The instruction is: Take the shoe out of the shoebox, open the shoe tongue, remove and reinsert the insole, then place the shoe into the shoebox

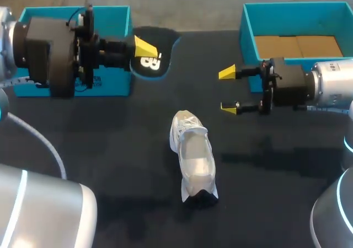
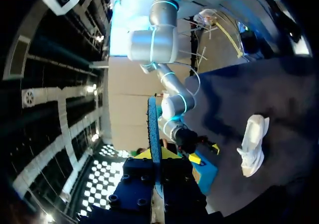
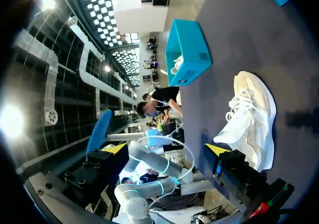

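Shoe [image 1: 193, 157] on table [image 1: 110, 149] | clear of right jaws | left jaws grip insole [image 1: 151, 58]

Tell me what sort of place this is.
Probably a robot test bench, perhaps in a lab: a black table, the left hand gripping an insole, the right hand open, a white sneaker and a teal shoebox.

Right gripper [image 3: 167, 148] has its fingers spread wide, yellow tips well apart. A white shoe [image 3: 251, 117] sits on the dark table [image 3: 234, 30] just ahead, beside one finger, laces showing. A teal shoebox [image 3: 187, 47] stands farther on, apart from the shoe.
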Controlling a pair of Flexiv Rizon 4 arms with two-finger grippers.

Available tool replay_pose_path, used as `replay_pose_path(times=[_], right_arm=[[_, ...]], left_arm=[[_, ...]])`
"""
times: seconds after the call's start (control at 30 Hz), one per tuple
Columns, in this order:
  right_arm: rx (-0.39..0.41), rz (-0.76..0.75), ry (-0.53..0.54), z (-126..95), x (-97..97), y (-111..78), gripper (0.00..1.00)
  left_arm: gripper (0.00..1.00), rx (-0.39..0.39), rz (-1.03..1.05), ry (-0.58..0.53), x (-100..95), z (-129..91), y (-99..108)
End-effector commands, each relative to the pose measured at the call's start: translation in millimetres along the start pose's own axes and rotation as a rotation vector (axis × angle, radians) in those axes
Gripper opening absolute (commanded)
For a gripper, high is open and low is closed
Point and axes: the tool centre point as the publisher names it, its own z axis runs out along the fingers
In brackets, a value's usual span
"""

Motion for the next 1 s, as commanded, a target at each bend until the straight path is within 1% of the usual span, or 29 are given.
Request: replay_pose_path(times=[0.03,0.2,0.23,0.27,0.37,0.4,0.43,0.5,0.53,0.6,0.63,0.67,0.77,0.8,0.93,1.0], right_arm=[[-0.002,0.001,-0.002,1.5,0.1,-0.1,1.0],[-0.002,0.001,-0.002,1.5,0.1,-0.1,1.0],[-0.002,0.001,-0.002,1.5,0.1,-0.1,1.0],[-0.002,0.001,-0.002,1.5,0.1,-0.1,1.0],[-0.002,0.001,-0.002,1.5,0.1,-0.1,1.0],[-0.002,0.001,-0.002,1.5,0.1,-0.1,1.0],[-0.002,0.001,-0.002,1.5,0.1,-0.1,1.0],[-0.002,0.001,-0.002,1.5,0.1,-0.1,1.0],[-0.002,0.001,-0.002,1.5,0.1,-0.1,1.0],[-0.002,0.001,-0.002,1.5,0.1,-0.1,1.0],[-0.002,0.001,-0.002,1.5,0.1,-0.1,1.0],[-0.002,0.001,-0.002,1.5,0.1,-0.1,1.0],[-0.002,0.001,-0.002,1.5,0.1,-0.1,1.0],[-0.002,0.001,-0.002,1.5,0.1,-0.1,1.0],[-0.002,0.001,-0.002,1.5,0.1,-0.1,1.0],[-0.002,0.001,-0.002,1.5,0.1,-0.1,1.0]], left_arm=[[0.0,0.06,0.135,-0.259,8.8,1.5,2.5],[0.0,0.06,0.135,-0.259,8.8,1.5,2.5],[0.0,0.062,0.152,-0.247,12.1,3.2,4.1],[0.0,0.095,0.179,-0.281,14.1,4.6,5.2],[0.0,0.136,0.216,-0.314,23.5,10.0,10.2],[0.0,0.134,0.229,-0.304,27.1,12.1,12.2],[0.0,0.156,0.251,-0.305,31.4,16.1,14.8],[0.0,0.146,0.256,-0.281,37.3,20.3,19.0],[0.0,0.156,0.288,-0.291,39.9,22.5,21.0],[0.0,0.153,0.29,-0.278,44.0,24.9,23.2],[0.0,0.166,0.342,-0.268,47.5,26.0,24.2],[0.0,0.158,0.347,-0.256,49.6,26.9,24.4],[0.0,0.145,0.377,-0.266,58.6,28.2,26.3],[0.0,0.129,0.39,-0.28,61.7,28.0,27.4],[0.0,0.068,0.454,-0.277,78.8,26.2,27.3],[0.0,0.068,0.454,-0.277,78.8,26.2,27.3]])
